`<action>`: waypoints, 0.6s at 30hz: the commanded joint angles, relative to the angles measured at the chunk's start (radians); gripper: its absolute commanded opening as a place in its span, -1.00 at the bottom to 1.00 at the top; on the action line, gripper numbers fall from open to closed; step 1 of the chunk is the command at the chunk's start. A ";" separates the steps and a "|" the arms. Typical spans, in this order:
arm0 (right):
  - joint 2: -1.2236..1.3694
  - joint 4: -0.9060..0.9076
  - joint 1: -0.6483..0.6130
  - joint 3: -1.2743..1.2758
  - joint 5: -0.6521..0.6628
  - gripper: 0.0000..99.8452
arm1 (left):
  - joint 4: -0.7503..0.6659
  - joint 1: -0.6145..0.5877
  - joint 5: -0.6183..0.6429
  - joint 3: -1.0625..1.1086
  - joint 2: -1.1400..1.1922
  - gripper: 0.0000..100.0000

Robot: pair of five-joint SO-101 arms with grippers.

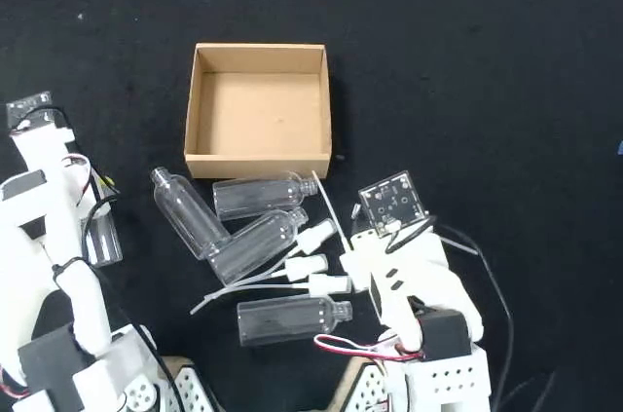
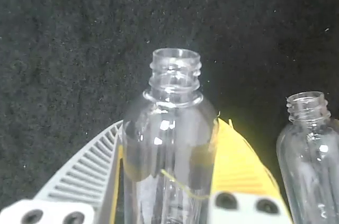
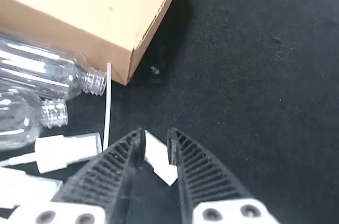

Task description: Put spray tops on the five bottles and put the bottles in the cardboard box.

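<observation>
The left gripper (image 2: 170, 134) clamps a clear bottle (image 2: 174, 83). The right gripper (image 3: 155, 135) pinches a white spray top (image 3: 160, 161). Four other bottles (image 1: 258, 196) lie at six o'clock from the cardboard box (image 1: 258, 167).

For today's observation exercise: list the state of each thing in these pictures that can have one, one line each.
cardboard box: open, empty.
held bottle: uncapped, gripped.
left gripper: shut on held bottle.
table bottles: four, lying, uncapped.
loose spray tops: lying unattached.
right gripper: shut on white piece.
</observation>
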 commanded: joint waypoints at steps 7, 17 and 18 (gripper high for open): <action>0.013 0.006 0.087 -0.133 -0.003 -0.86 | -0.021 0.004 0.074 0.067 -0.141 -0.94; 0.470 0.008 0.089 -0.369 0.002 -0.86 | -0.037 0.022 0.075 0.225 -0.425 -0.94; 0.512 0.008 0.089 -0.390 0.002 -0.86 | -0.055 0.022 0.075 0.236 -0.420 -0.94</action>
